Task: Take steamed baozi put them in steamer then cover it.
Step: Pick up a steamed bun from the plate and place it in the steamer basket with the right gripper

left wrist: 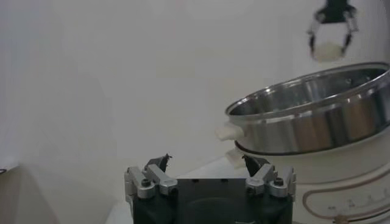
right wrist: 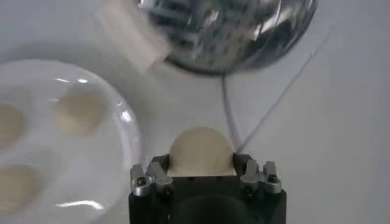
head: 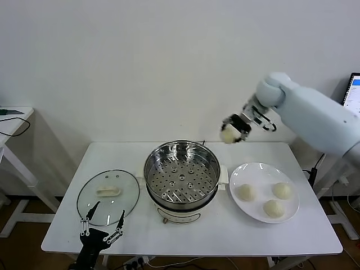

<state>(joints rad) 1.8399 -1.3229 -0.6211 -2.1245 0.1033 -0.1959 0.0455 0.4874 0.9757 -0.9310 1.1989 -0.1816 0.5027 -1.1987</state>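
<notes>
Above the white table (head: 67, 225), the right end effector (head: 232, 131) clamps one soft, light baozi (head: 229, 135) by its sides, while the left end effector (head: 101, 222) waits with fingers apart.

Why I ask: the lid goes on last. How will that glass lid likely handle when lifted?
The cover looks like glass with a metal rim, so probably fragile and rather heavy. Its smooth dome seems slippery; the handle looks the safest grip for the left gripper.
</notes>
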